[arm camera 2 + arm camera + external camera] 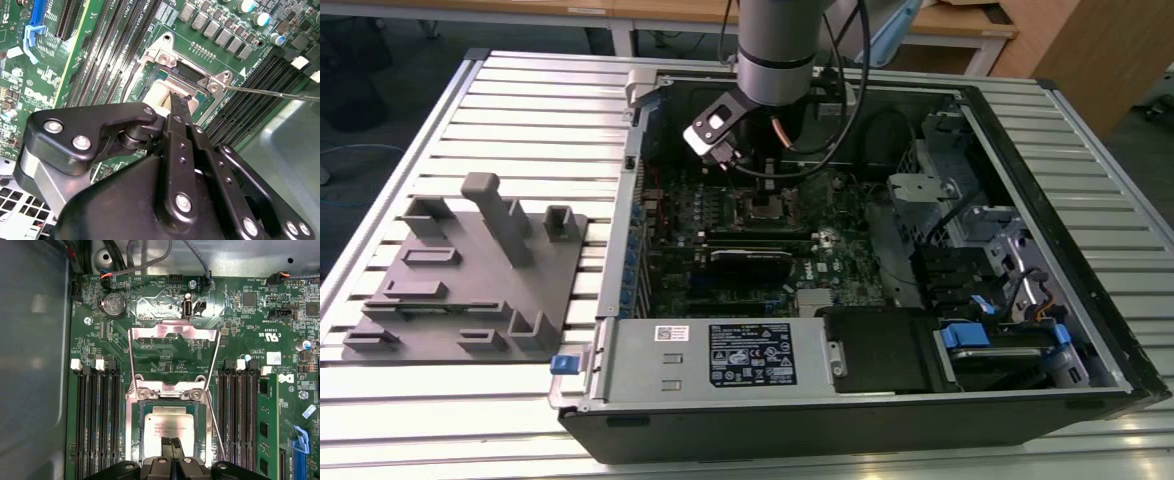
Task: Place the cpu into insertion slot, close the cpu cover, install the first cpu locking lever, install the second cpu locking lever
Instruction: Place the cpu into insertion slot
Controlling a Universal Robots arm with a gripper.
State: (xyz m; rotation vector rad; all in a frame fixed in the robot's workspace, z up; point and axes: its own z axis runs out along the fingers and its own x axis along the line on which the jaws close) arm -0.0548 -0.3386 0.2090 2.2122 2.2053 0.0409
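First wrist view: the gripper [171, 446] is seen with its two narrow fingers drawn together, and nothing is clamped between them. Directly under the tips and just ahead of them, the cpu [169, 426] is found lying flat inside the insertion slot [134, 427], grey metal top up. Whether the tips are touching it cannot be told. Beyond the cpu, further out from the tips, the cpu cover [174, 331] is laid back open on its hinge, and green board is seen through its window. Just to one side of the fingers, a thin wire locking lever [216, 427] is seen standing free, not latched. In the second wrist view the tips are shown over the chip's near edge, with the lever wire running off past a socket corner.

The cpu is judged light, stiff and thin, with a smooth lid likely to be slippery. It is best taken by two opposite edges and not pressed on its face, since the contacts beneath are thought fragile. The cover is judged thin, springy sheet, best pushed at its free edge.
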